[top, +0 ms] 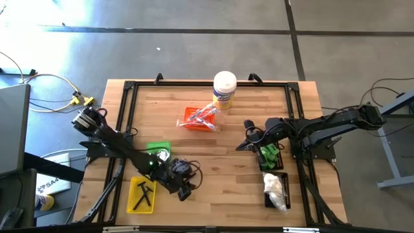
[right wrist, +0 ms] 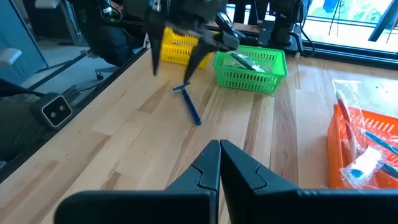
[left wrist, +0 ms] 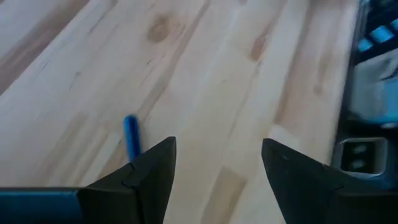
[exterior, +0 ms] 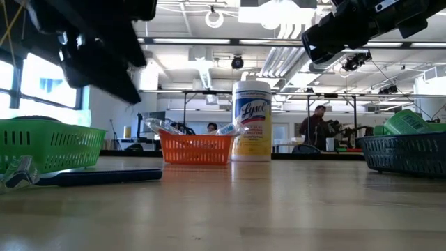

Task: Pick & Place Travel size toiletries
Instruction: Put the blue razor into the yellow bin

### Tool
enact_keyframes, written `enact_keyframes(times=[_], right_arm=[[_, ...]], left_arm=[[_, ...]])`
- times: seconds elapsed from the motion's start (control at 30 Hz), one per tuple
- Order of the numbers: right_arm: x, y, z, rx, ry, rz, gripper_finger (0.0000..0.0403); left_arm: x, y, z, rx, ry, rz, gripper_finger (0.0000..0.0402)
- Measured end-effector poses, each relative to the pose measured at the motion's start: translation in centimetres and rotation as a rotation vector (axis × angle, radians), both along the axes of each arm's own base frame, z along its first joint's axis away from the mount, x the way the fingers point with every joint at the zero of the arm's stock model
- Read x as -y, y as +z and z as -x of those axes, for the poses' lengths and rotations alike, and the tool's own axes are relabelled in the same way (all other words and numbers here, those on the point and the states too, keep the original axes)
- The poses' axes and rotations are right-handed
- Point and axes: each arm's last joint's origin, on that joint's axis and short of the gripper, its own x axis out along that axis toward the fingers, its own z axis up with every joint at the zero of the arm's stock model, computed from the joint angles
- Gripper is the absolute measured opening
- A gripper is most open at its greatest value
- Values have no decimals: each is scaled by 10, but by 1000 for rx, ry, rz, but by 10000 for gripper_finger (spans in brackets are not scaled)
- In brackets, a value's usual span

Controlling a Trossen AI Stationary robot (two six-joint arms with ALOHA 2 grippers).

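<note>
From above, the left gripper (top: 184, 191) hangs over the near part of the pale wooden worktop (top: 213, 168), to the right of the yellow mesh tray (top: 141, 195) holding small black pieces (top: 146, 191) and the green mesh tray (top: 158, 150). The right gripper (top: 242, 145) sits beside the dark mesh tray (top: 272, 157) filled with small green bottles (top: 268, 154); a clear bag of white fluffy bits (top: 275, 188) lies in the tray just nearer. An orange mesh tray (top: 196, 119) with clear-wrapped sticks (top: 206, 115) stands before the white canister with a yellow label (top: 224, 89).

At worktop level, a slim blue-handled razor (exterior: 97, 177) lies flat beside the green tray (exterior: 49, 143), apart from the orange tray (exterior: 196, 148) and canister (exterior: 251, 130).

The left wrist view shows its jaws standing wide apart over bare wood, the blue razor handle (left wrist: 131, 135) just beside one finger (left wrist: 152, 171), untouched.

The right wrist view shows its jaws pressed together on nothing, with the razor (right wrist: 189, 104) lying near the green tray (right wrist: 250, 68) under the left gripper (right wrist: 199, 53).
</note>
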Motion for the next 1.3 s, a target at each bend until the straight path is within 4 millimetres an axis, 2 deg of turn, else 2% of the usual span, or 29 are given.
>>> enact_keyframes(times=[0.4, 0.6, 0.93, 1.3], right_arm=[[0, 0, 0, -10, -7, -17, 3], [0, -1, 0, -14, -9, -23, 3], [0, -1, 0, -15, -9, -23, 3], [0, -1, 0, -17, -9, -23, 3]], left_arm=[[9, -9, -15, -263, 28, -206, 234], [11, -18, -17, -295, 41, -221, 234], [14, -45, -22, -363, 43, -262, 234], [14, -53, -22, -396, 39, -283, 234]])
